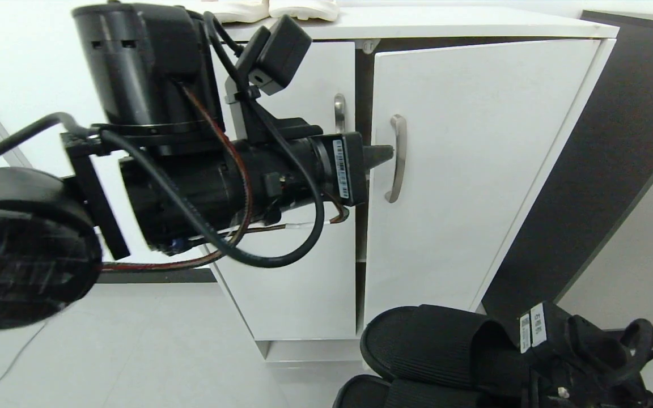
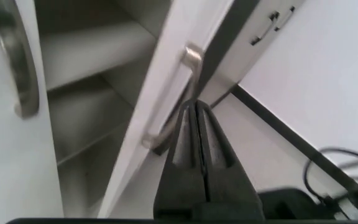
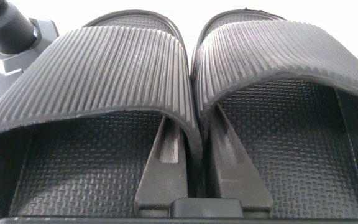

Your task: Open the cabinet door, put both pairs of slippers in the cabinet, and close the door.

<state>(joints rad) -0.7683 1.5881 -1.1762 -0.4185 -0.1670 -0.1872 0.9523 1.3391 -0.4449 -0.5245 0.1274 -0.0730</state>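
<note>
The white cabinet's right door (image 1: 474,141) stands slightly ajar, with a dark gap beside the left door (image 1: 304,283). My left gripper (image 1: 383,156) is level with the right door's metal handle (image 1: 397,158), fingers shut and tips right at the bar. In the left wrist view the left gripper (image 2: 196,111) touches that handle (image 2: 188,74), and shelves (image 2: 92,43) show inside. My right gripper (image 3: 197,155) is shut on the adjoining inner edges of a pair of black ribbed slippers (image 3: 123,68), held low before the cabinet (image 1: 434,345). White slippers (image 1: 275,8) lie on the cabinet top.
The left door's handle (image 1: 339,113) is close to my left arm. A dark wall panel (image 1: 615,170) runs along the cabinet's right side. Light floor tiles (image 1: 162,351) spread out in front of the cabinet on the left.
</note>
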